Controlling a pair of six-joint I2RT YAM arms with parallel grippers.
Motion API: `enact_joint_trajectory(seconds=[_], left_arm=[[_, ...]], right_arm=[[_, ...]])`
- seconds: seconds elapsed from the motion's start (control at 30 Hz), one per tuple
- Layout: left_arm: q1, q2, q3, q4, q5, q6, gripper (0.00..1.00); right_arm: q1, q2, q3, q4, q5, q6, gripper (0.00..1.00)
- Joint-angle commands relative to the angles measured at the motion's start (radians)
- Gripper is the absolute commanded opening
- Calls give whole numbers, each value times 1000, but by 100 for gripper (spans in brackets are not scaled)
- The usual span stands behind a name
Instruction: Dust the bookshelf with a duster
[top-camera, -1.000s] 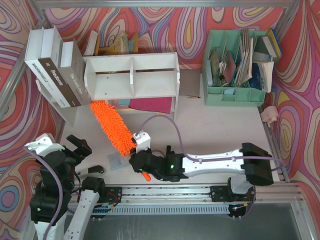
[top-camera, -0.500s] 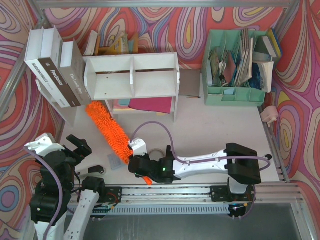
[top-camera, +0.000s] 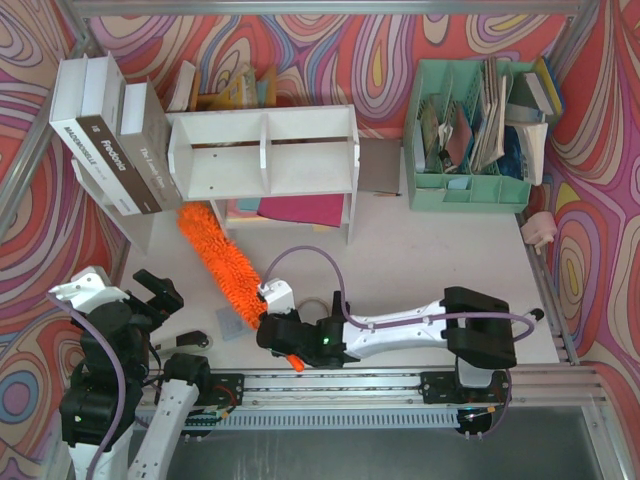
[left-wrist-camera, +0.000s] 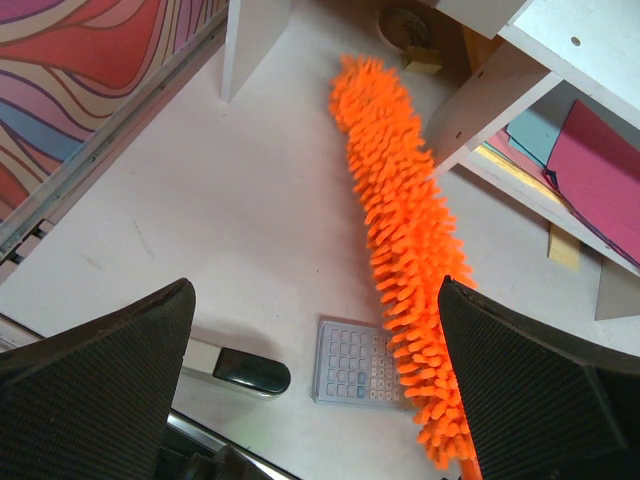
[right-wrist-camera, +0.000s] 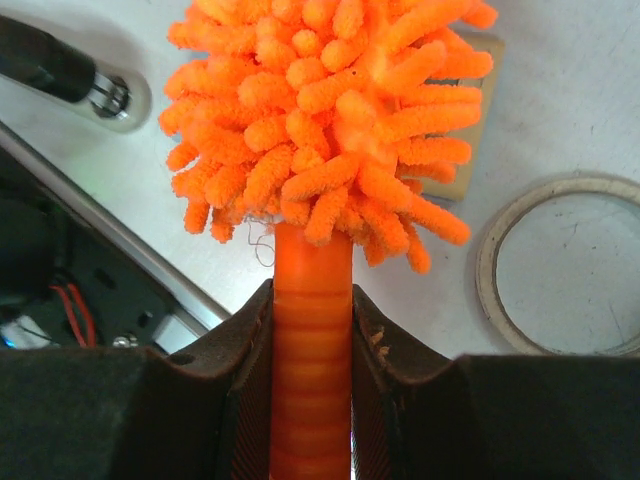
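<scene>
Duster (top-camera: 218, 262) lies slantwise over the left front of the table (top-camera: 440, 250); its orange handle is clamped in the right gripper (top-camera: 285, 345), whose jaws pinch narrow on it in the wrist view; from there the fluffy head runs away and leftward, long axis diagonal, tip pointing at the lower left corner of the bookshelf (top-camera: 265, 150) and ending just beside its left leg, below the compartments, not in them; whether tip and leg touch I cannot tell; the shelf stands beyond the tip, its length running left to right; the left gripper (top-camera: 158, 292) hangs at the front left, spread wide, holding nothing, apart from the duster; the right arm, I judge, must lift the head and swing it rightward along the boards.
</scene>
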Motion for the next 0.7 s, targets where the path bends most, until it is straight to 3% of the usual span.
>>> enact_joint_trajectory(seconds=[0.0, 0.33, 0.67], left_arm=[[3, 10, -12, 20, -2, 7, 98], [3, 11, -13, 20, -4, 8, 98], [3, 12, -13, 19, -3, 8, 98]], right_arm=[[4, 8, 16, 20, 18, 3, 0], [4, -118, 47, 51, 47, -64, 0], [4, -11, 12, 38, 25, -14, 0]])
